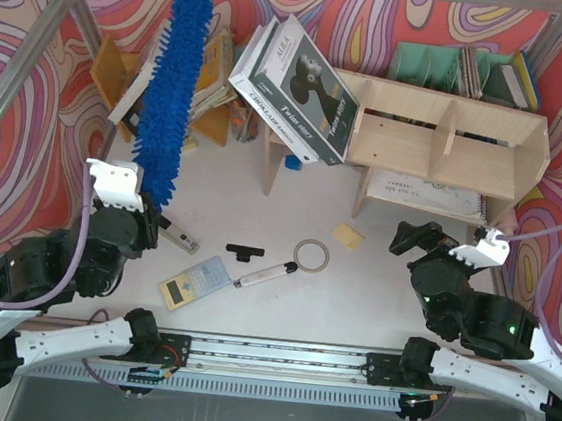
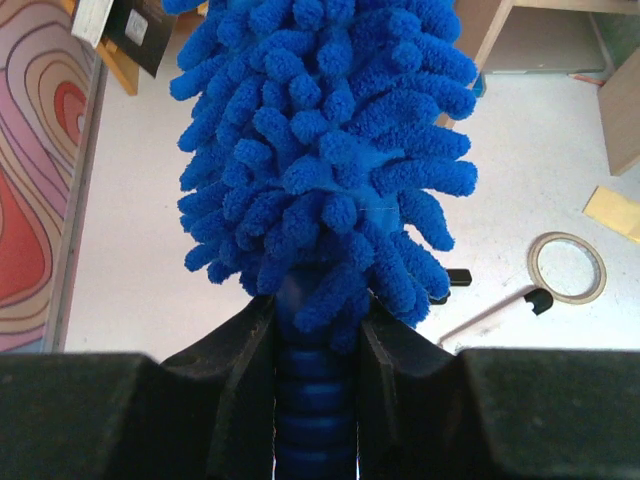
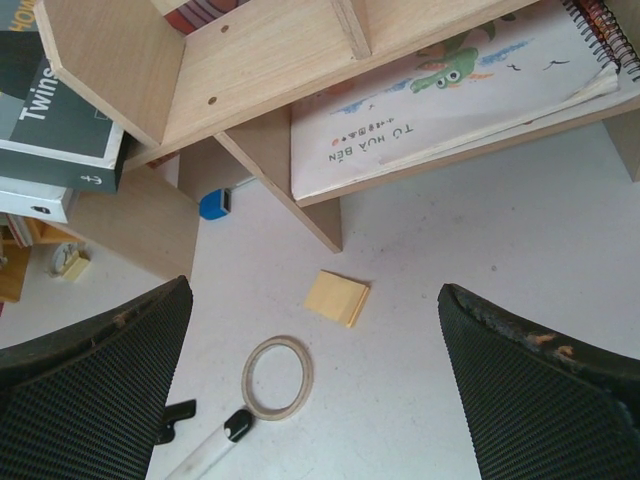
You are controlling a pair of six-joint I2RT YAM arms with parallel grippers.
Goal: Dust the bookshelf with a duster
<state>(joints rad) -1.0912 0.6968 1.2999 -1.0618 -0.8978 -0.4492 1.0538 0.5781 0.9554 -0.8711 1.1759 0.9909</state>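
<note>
Left gripper (image 2: pixel 318 335) pinches the duster (image 2: pixel 320 150) by its handle, apart from the bookshelf (image 1: pixel 399 142). Next I should swing right and brush its top.

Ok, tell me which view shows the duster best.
Top external: the whole duster shows there, from the left jaws up to the fluffy tip. The left wrist view shows only its handle clamped between the shut jaws and the nearest strands, close up. The right wrist view shows none of it.

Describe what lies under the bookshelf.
Beneath the bookshelf board lies a spiral-bound book, flat, cover up; a small blue object sits beside a leg. The book's far part is hidden by the board.
</note>
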